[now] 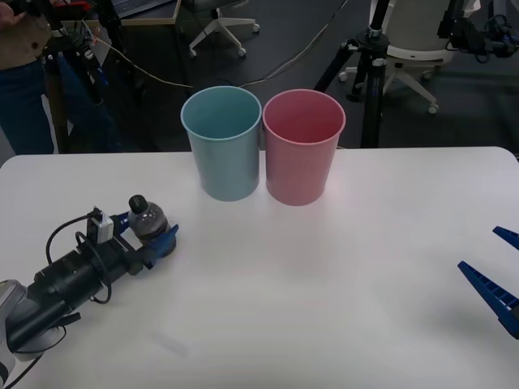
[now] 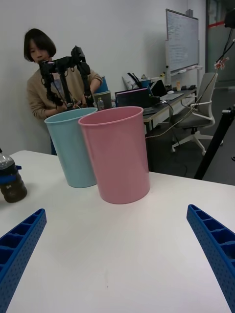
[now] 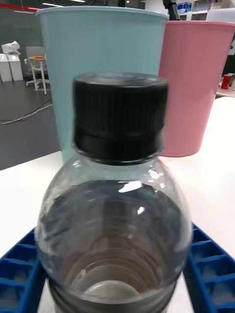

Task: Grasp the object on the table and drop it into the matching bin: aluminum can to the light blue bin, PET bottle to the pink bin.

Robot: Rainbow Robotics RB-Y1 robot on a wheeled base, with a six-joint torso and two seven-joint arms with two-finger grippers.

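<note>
Clear plastic with a black screw cap and a dark lower body: the PET bottle (image 1: 147, 217) is seen standing upright on the white table (image 1: 324, 267), well to the left of the light blue bin (image 1: 222, 143) and nearer the robot than it. The bottle is set between the two blue ribbed fingers of the left gripper (image 1: 150, 231), one finger on each side of its lower body. From the front the fingers appear close beside the bottle, though actual contact cannot be judged there.

In the left wrist view the bottle (image 3: 115, 215) is shown very close, with a blue finger (image 3: 19, 274) beside each flank of its body, and the gripper is still closing on it. Behind the cap the light blue bin (image 3: 98, 58) and the pink bin (image 3: 196, 83) are seen side by side.

The pink bin (image 1: 303, 146) is placed just beside the light blue bin, on its right, the rims almost touching.

The right gripper (image 1: 499, 271) is held well above the table, far to the right of the pink bin, with its fingers spread wide and nothing between them. In the right wrist view both fingers (image 2: 19, 249) are shown at the corners, the bins (image 2: 117, 151) ahead and the bottle (image 2: 10, 178) at the edge beyond the light blue bin (image 2: 71, 146).
</note>
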